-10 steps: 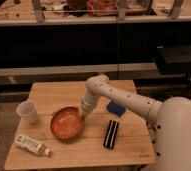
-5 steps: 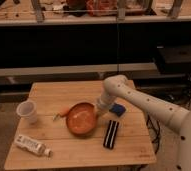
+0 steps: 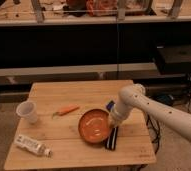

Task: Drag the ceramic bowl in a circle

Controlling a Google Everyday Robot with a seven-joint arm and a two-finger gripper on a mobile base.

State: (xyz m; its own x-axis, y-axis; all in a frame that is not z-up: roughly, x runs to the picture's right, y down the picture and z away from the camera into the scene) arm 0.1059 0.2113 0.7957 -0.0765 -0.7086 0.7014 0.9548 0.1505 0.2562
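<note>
The ceramic bowl [image 3: 94, 126] is a wide, shallow orange-brown dish with pale glossy marks inside. It sits on the wooden table [image 3: 59, 95], right of centre and toward the front. My gripper [image 3: 110, 120] reaches down from the white arm on the right and meets the bowl's right rim. The arm's wrist hides the fingers and part of that rim.
A small white cup [image 3: 27, 111] stands at the table's left. An orange-handled tool [image 3: 65, 110] lies left of the bowl. A white tube [image 3: 32, 145] rests near the front left corner. A black ridged object [image 3: 112, 138] lies by the bowl's right side, a blue item [image 3: 109, 105] behind it.
The bowl has slid rightward and toward the front of the table along with the gripper. The arm has swung from the table's middle to its right side.
</note>
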